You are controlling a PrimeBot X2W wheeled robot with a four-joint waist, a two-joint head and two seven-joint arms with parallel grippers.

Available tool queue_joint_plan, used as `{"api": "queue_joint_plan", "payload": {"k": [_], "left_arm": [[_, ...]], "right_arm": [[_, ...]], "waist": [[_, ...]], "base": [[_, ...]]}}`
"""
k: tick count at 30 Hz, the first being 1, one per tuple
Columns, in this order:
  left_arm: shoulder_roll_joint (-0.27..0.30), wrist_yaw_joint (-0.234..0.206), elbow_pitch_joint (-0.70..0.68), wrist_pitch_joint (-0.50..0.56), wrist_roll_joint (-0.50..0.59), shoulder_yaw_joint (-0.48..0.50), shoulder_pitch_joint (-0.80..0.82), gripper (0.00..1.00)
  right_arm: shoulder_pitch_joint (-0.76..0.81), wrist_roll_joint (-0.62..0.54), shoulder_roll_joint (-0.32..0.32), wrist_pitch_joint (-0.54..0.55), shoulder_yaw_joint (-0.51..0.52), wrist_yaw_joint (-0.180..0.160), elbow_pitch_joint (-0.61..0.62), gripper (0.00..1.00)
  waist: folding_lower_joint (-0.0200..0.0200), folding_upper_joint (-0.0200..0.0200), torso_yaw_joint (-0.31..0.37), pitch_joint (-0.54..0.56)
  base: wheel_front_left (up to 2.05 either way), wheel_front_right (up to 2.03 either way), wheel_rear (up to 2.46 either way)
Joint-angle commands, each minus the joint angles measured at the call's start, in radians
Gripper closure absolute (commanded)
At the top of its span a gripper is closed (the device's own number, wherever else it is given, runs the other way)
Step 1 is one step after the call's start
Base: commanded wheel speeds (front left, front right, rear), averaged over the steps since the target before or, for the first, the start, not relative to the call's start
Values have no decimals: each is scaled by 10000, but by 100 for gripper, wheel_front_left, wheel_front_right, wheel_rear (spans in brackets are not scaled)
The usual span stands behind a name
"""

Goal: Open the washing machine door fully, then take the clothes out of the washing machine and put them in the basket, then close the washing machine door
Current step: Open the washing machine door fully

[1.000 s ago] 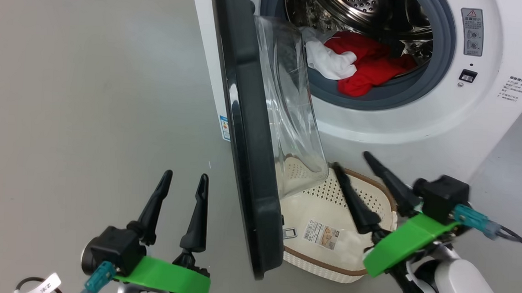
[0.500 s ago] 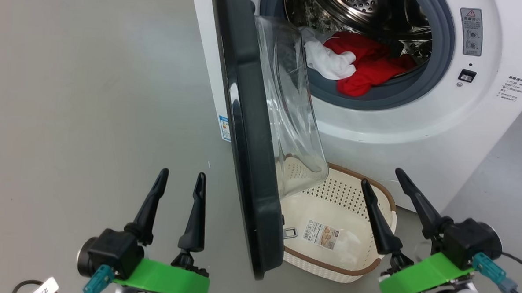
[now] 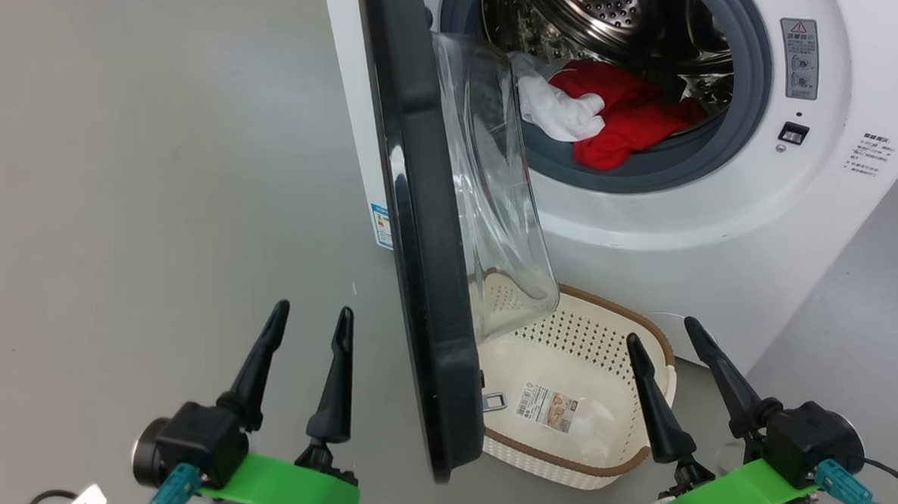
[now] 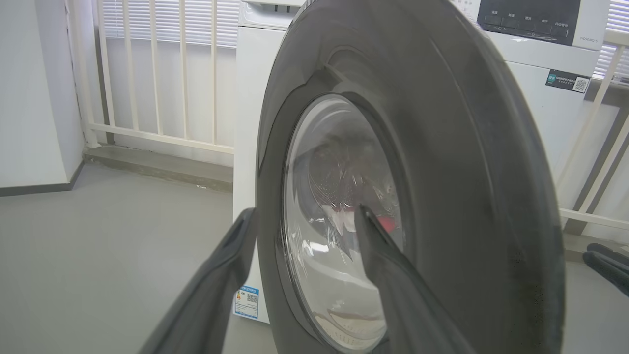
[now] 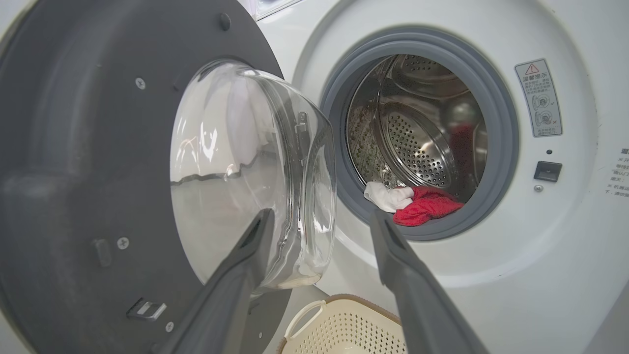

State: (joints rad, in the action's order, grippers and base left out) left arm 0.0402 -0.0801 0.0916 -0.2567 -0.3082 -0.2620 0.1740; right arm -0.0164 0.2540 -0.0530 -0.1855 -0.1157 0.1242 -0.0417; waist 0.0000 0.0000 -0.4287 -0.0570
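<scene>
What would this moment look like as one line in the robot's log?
door: swung open | clothes: inside washing machine | basket: no clothes | left gripper: open, free | right gripper: open, free

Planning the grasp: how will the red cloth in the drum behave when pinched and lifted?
Probably floppy: the red cloth lies crumpled in folds, spilling onto the grey rubber ring, so it should drape and trail. Likely light: small beside the drum. The white cloth lies against it and may drag along.

Door edge-on between left hand and drum
</scene>
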Motion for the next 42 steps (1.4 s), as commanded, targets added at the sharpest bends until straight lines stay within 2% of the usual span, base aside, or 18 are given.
{"api": "queue_joint_plan", "payload": {"k": [1,2,3,4,6,14,23,34,38,42], "left_arm": [[100,-31,-159,-51,98,328,27,0],[100,-26,-128,-51,101,323,25,0],[100,-23,-102,-51,102,321,25,8],[100,-21,-79,-51,99,317,24,46],[100,-24,-82,-51,119,325,33,100],[102,34,-727,-51,411,472,200,100],[124,176,-2144,-51,867,390,574,100],[126,582,-3641,387,1248,-943,1288,100],[120,907,-3540,677,1205,-1735,1447,100],[113,934,-3180,891,1113,-2222,1506,100]], "right_arm": [[18,86,27,-101,-246,65,264,0],[30,98,27,-107,-241,65,261,0],[44,123,27,-112,-229,65,253,0],[54,156,27,-116,-222,65,247,0],[60,186,27,-118,-228,65,235,0],[76,461,27,-91,-287,65,175,0],[66,559,28,-54,-339,65,125,0],[16,633,28,-52,-310,65,153,0],[6,663,28,-36,-281,65,154,0],[-67,656,28,-14,-277,65,166,0]], "waist": [[0,0,-8,20],[0,0,-12,35],[0,0,-15,50],[0,0,-18,64],[0,0,-19,94],[0,0,62,201],[0,0,198,198],[0,0,335,58],[0,0,350,-25],[0,0,417,-97]], "base": [[0,0,0],[0,0,0],[0,0,0],[0,0,0],[0,0,0],[0,0,0],[0,0,0],[0,0,0],[0,0,0],[0,0,0]]}}
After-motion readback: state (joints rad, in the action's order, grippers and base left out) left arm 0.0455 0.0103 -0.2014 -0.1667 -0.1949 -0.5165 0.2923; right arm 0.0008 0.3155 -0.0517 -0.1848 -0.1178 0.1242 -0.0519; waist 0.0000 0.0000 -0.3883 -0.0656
